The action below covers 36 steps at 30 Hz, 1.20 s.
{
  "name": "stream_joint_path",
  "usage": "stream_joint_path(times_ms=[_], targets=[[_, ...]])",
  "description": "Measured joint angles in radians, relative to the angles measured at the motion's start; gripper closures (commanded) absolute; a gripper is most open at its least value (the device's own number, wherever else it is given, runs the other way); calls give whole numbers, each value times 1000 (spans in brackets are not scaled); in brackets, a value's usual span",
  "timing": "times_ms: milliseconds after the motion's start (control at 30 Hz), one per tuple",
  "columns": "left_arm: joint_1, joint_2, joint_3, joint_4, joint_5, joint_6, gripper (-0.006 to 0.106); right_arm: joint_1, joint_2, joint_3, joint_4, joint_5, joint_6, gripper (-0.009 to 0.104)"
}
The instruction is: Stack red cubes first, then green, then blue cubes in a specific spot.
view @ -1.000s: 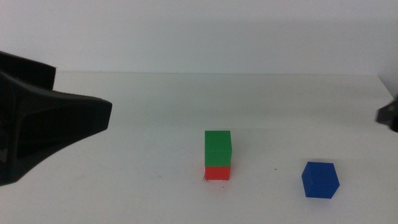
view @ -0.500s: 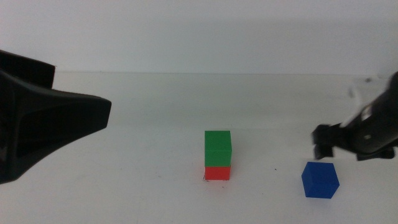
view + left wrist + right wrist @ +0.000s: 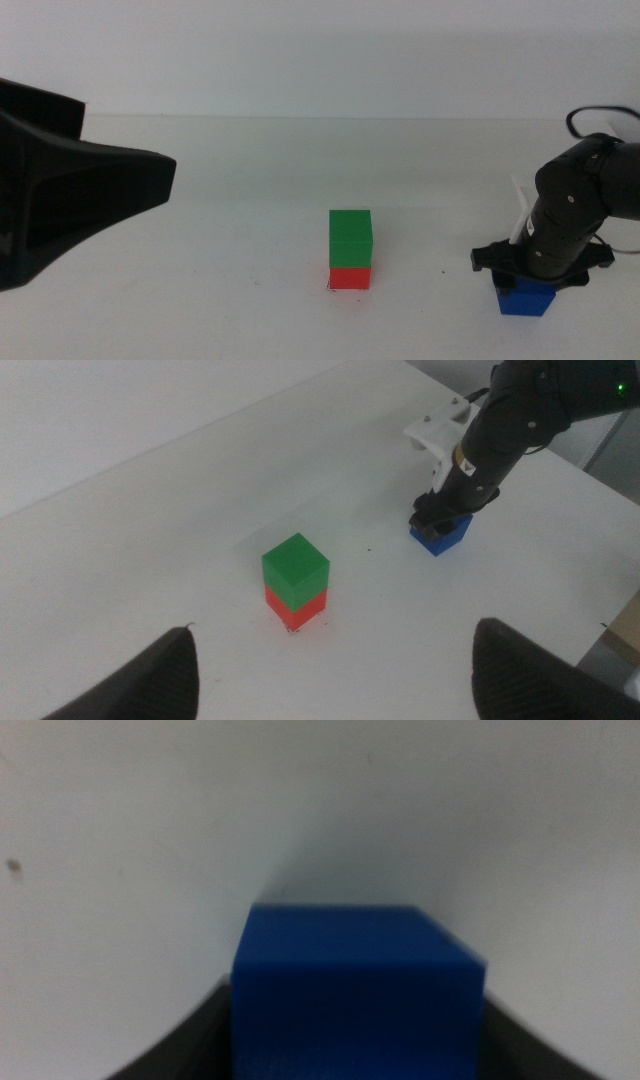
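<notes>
Blue cube sitting between right hand's closed jaws, gripped; green topping red beside. Left hand waiting, released.

Plain matte green cube, solid colour, no markings on its faces. Red cube shows as a flat band of solid red. Blue cube is a deep, even blue, unpatterned. Right gripper is black with a white piece on its wrist. Left gripper reads dark, near black. Table is plain white.
</notes>
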Motion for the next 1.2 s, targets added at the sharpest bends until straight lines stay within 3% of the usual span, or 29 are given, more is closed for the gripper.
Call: stream_joint_path(times_ms=[33, 200, 400, 600, 800, 1200], targets=[[0, 0, 0, 2, 0, 0, 7, 0, 0, -3, -4, -4, 3, 97], [0, 0, 0, 6, 0, 0, 7, 25, -9, -85, -23, 113, 15, 77], [0, 0, 0, 6, 0, 0, 7, 172, -32, -437, -45, 319, 38, 80], [0, 0, 0, 6, -2, 0, 7, 350, 76, -740, -60, 405, 89, 81], [0, 0, 0, 6, -4, 0, 7, 435, 146, -792, -34, 421, 182, 80], [0, 0, 0, 6, -4, 0, 7, 438, 233, -792, -32, 427, 246, 80]])
